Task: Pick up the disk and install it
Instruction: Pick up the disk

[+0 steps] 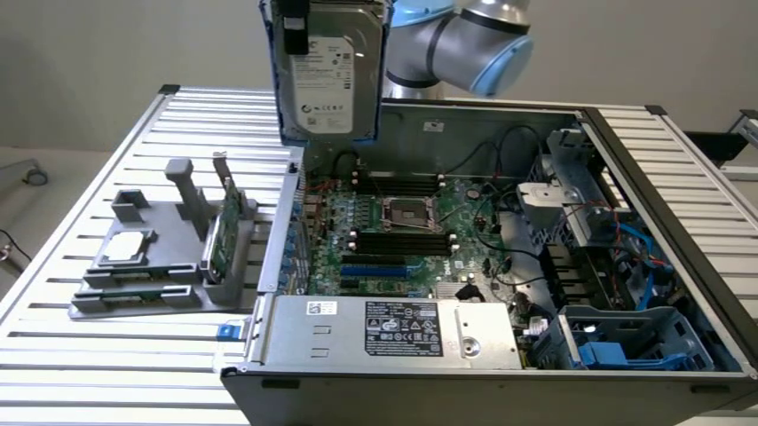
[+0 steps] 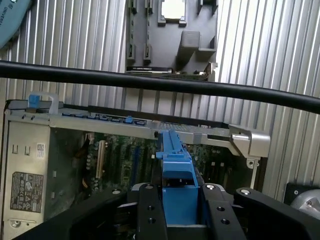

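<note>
Slatted metal table (image 1: 95,355) carrying an open computer case (image 1: 474,395), its circuit board (image 1: 403,231) and silver power box (image 1: 391,333) exposed from above.

The robot arm (image 1: 474,44), grey with pale blue joint caps, reaches in from behind the case. Its last joints are bent toward the exterior view's left, and the wrist points down.

The disk (image 1: 326,75) hangs upright in the air beneath the wrist, clear of table and case. It sits above the case wall on the exterior view's left, higher than everything else shown. It is a silver-grey metal slab. A white printed label (image 1: 326,84) faces the exterior camera, and a blue plastic rail runs along each long side.

Grey holder (image 1: 154,257) on the table, on the exterior view's left of the case. It holds a smaller flat silver processor chip (image 1: 124,248) lying flat and a thin green card (image 1: 225,226) standing on edge.

In the wrist view, the gripper (image 2: 179,210) pinches the disk. Its black fingers (image 2: 149,210) stand on either side of the blue rail (image 2: 176,170) and appear pressed against it, though the contact itself is partly hidden.
</note>
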{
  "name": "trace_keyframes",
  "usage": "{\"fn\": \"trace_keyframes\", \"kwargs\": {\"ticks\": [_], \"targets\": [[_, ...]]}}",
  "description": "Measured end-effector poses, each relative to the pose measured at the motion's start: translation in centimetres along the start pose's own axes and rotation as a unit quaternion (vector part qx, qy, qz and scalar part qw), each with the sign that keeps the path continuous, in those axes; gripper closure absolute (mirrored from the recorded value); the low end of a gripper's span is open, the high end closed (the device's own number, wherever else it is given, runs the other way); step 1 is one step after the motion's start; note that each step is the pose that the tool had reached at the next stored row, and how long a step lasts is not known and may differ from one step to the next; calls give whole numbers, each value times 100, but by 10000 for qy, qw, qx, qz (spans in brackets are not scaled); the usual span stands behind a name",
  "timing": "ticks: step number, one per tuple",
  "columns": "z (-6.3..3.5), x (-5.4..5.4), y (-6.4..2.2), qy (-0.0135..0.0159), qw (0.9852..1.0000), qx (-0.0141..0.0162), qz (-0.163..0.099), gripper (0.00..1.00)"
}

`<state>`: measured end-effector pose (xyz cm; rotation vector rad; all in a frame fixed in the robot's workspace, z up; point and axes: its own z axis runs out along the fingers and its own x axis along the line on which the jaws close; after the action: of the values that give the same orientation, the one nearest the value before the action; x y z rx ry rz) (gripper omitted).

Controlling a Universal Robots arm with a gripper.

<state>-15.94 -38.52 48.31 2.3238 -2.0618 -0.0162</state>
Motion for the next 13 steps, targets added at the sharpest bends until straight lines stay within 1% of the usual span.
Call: {"fn": "trace_keyframes", "kwargs": {"ticks": [13], "targets": [[-15,237,-567,-3,10000,-22,-1,67]]}}
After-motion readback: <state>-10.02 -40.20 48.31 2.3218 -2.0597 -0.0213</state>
